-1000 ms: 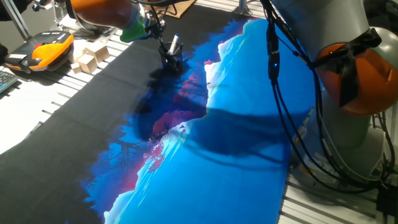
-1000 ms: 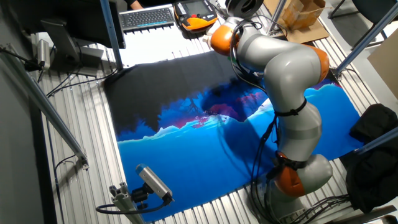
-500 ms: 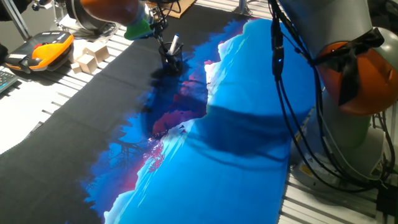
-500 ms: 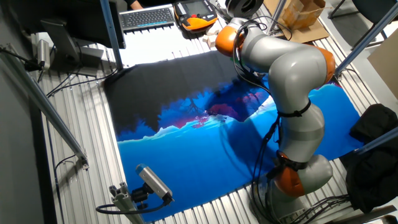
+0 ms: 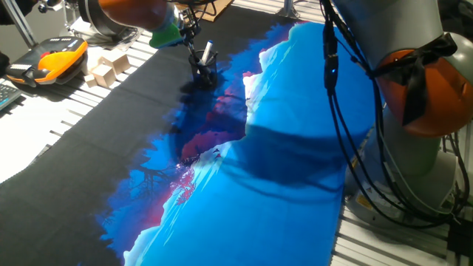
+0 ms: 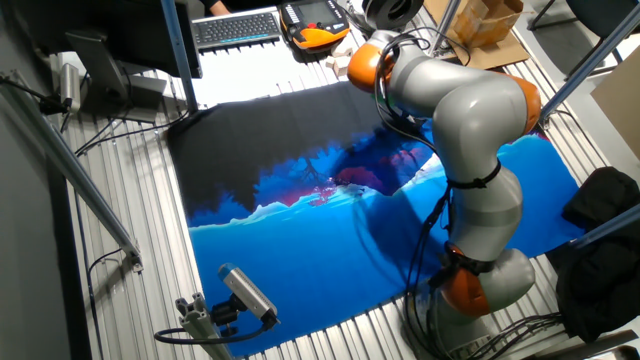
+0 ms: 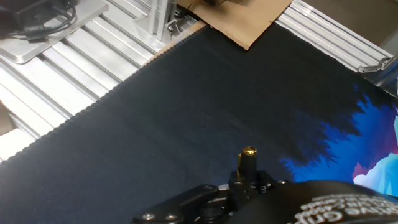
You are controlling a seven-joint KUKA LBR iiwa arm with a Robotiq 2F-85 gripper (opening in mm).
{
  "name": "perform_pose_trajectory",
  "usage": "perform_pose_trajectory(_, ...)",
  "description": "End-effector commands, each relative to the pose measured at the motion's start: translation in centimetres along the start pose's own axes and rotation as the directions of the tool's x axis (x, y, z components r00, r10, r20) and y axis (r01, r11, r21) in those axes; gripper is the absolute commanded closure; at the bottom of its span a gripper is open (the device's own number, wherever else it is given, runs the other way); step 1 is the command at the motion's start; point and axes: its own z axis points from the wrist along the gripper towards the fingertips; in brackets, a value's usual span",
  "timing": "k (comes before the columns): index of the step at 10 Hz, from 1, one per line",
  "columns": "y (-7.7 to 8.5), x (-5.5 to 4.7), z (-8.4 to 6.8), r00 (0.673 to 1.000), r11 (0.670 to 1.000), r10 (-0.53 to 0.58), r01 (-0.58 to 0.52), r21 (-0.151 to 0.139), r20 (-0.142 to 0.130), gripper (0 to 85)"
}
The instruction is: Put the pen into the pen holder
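Note:
In one fixed view my gripper [image 5: 188,37] hangs at the top left, just above the pen holder [image 5: 205,75], a small black cup on the dark part of the mat. It is shut on the pen [image 5: 194,53], a thin dark rod that slants down toward the cup. Whether its lower end is inside the cup is too small to tell. A thicker whitish pen [image 5: 209,51] stands in the cup. In the hand view the pen's [image 7: 248,159] brassy tip pokes out from the gripper [image 7: 245,185]. In the other fixed view the arm hides gripper, pen and cup.
Pale wooden blocks [image 5: 108,68] and an orange hand-held controller [image 5: 56,58] lie left of the cup on the slatted table. A blue and black mat [image 5: 266,170] covers the table. A keyboard [image 6: 236,26] sits at the back. Cardboard [image 7: 245,18] lies beyond the mat's edge.
The arm and gripper have stayed where they were with the pen still held. The cup and whitish pen have not moved.

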Motion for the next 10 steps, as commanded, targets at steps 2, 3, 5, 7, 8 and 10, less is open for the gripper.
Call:
perform_pose_trajectory(2,-0.01,0.24,0.16,1.0,1.0,0.002,-0.002,0.001,0.003,85.0)
perform_pose_trajectory(3,-0.08,0.25,0.18,1.0,1.0,-0.001,0.001,-0.001,0.002,85.0)
perform_pose_trajectory(5,-0.11,0.21,0.15,1.0,1.0,-0.008,0.008,-0.011,-0.008,68.0)
perform_pose_trajectory(7,-0.15,0.19,0.08,1.0,1.0,-0.008,0.008,-0.004,-0.014,68.0)
perform_pose_trajectory(8,-0.16,0.22,0.05,1.0,1.0,-0.006,0.006,-0.002,-0.014,51.0)
perform_pose_trajectory(10,-0.14,0.32,0.02,1.0,1.0,-0.005,0.005,0.001,-0.013,51.0)
